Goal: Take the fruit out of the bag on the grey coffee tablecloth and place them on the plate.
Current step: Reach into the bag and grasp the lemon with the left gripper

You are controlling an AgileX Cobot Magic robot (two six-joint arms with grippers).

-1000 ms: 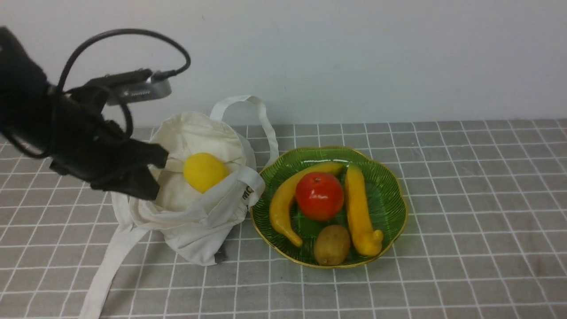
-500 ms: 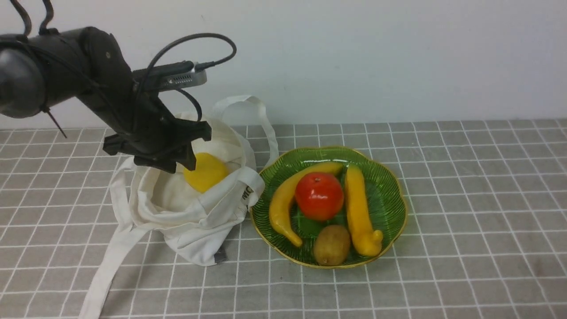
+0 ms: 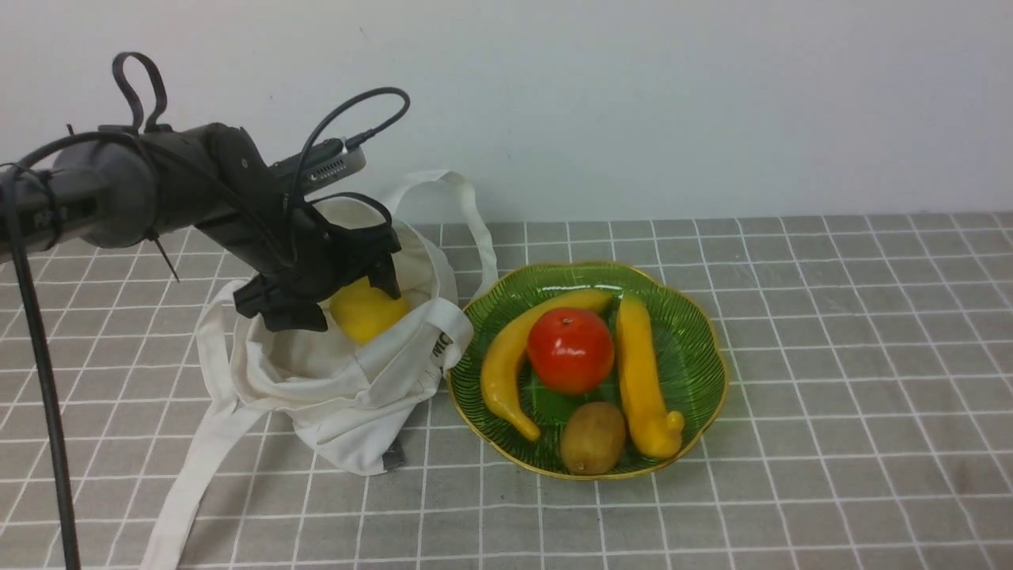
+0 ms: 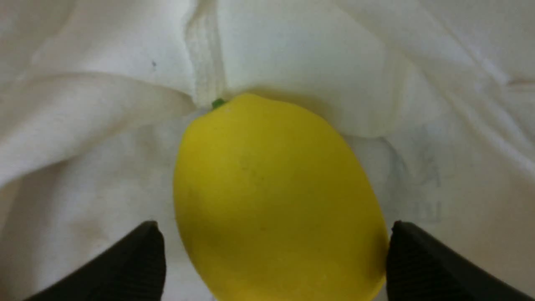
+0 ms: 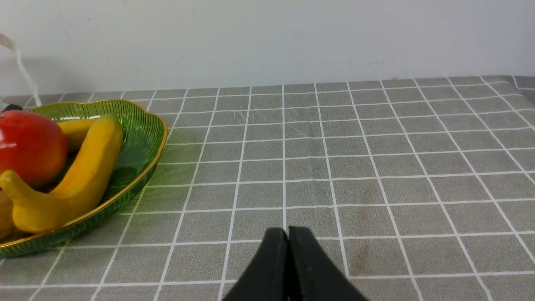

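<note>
The yellow lemon (image 3: 370, 315) lies inside the open off-white canvas bag (image 3: 340, 396) on the grey checked tablecloth (image 3: 831, 356). My left gripper (image 3: 348, 299) reaches into the bag and is open, one finger on each side of the lemon. In the left wrist view the lemon (image 4: 271, 196) fills the space between the two black fingers (image 4: 138, 263) of that gripper (image 4: 273, 228); one finger touches it and the other stands a little off. The green gold-rimmed plate (image 3: 692, 348) sits right of the bag. My right gripper (image 5: 288, 230) is shut and empty, low over the cloth (image 5: 376, 167).
On the plate lie two yellow bananas (image 3: 506, 360), a red-orange round fruit (image 3: 570, 350) and a brown kiwi (image 3: 593, 437). One of the bag's long handles (image 3: 182, 491) trails over the cloth towards me. A white wall stands close behind. The plate's rim (image 5: 142, 138) shows in the right wrist view.
My left arm has swung right and down into the bag's mouth, bringing the open gripper from the bag's left side to around the lemon. The lemon and the plate have not moved.
</note>
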